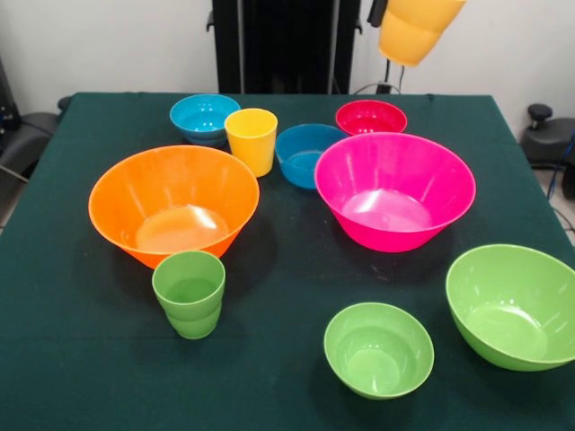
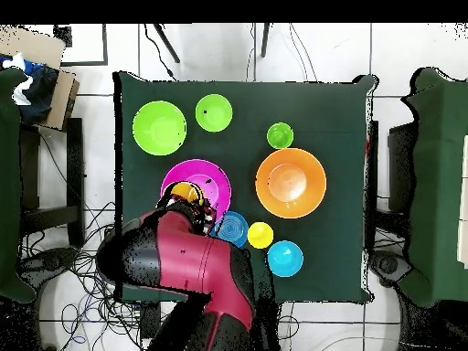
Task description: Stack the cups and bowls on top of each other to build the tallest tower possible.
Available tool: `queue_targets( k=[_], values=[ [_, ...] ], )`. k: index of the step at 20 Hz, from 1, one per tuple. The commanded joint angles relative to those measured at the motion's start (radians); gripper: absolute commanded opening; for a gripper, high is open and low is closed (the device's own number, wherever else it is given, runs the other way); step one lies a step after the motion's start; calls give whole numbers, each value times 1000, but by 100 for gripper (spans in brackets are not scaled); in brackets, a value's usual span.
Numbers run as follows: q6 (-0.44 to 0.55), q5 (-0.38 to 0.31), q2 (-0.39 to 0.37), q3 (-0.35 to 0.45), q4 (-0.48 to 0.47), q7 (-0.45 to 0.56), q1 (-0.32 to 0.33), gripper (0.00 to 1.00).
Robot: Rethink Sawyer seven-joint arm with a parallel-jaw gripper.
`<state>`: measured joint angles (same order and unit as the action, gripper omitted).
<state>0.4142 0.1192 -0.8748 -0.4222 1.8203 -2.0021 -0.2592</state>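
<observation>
Hanging above the hot pink bowl point(image 1: 393, 189), the orange-yellow cup point(image 1: 415, 27) — gripper's grip apparently hidden, cannot tell.

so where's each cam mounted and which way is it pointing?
Front view: across the table from the robot, facing it; sees all bowls and cups, plus the orange-yellow cup held aloft at the top edge; gripper itself hidden.
Overhead view: above the table, looking straight down, robot base at bottom; the red and black arm reaches over the large pink bowl.
Shared: green table, large orange bowl, every other bowl and cup, turned half round.
</observation>
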Motion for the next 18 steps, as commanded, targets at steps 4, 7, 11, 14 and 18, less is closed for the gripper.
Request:
queue_targets(
  k=[4, 7, 11, 14, 18],
  values=[
    [264, -28, -133, 245, 86, 206, 204, 0],
    [288, -57, -158, 263, 95, 200, 221, 0],
    [273, -70, -181, 305, 131, 211, 261, 0],
    [263, -89, -188, 320, 141, 206, 277, 0],
    [235, -105, -184, 342, 152, 189, 293, 0]
  ],
)
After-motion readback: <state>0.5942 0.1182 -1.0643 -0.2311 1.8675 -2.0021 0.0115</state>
